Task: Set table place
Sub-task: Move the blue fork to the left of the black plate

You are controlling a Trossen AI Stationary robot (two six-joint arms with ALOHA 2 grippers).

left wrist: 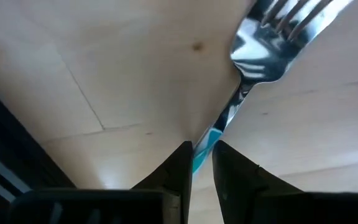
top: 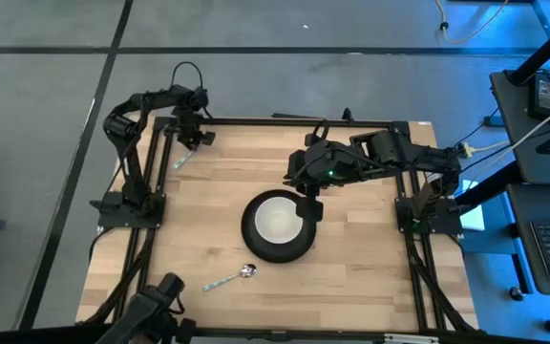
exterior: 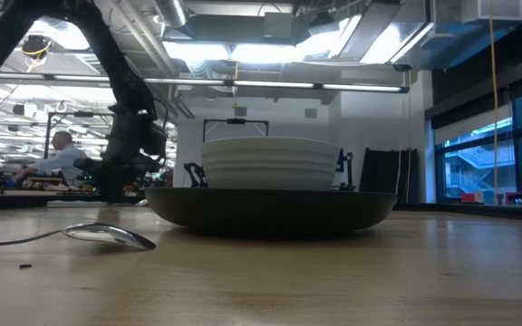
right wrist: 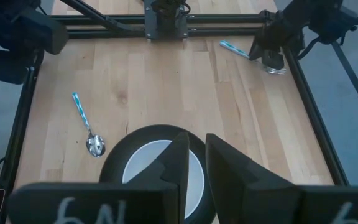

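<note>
A fork [top: 183,157] with a turquoise handle is at the far left corner of the wooden table [top: 370,277]. My left gripper [top: 188,141] is closing on it. A white bowl [top: 277,218] sits in a black plate [top: 256,247] at the table's middle; both show large in the low view [exterior: 270,163]. My right gripper [right wrist: 196,155] hovers over the plate's far right rim [top: 304,229] with a narrow gap between its fingers, holding nothing. A spoon [top: 233,278] with a turquoise handle lies flat near the front edge. My left gripper has the fork's turquoise handle [left wrist: 202,152] between its two fingers, not yet pinched, close to where it meets the metal neck. The fingers come from above and lie across the handle. The tines [left wrist: 291,18] point away from the fingers. Whether the fork rests on the table, I cannot tell.
Black frame rails [top: 151,220] run along the table's left, right and far edges. Bare wood [top: 370,277] lies right of the plate and left of it [top: 199,210]. A person [exterior: 57,158] sits far off in the room behind the table.
</note>
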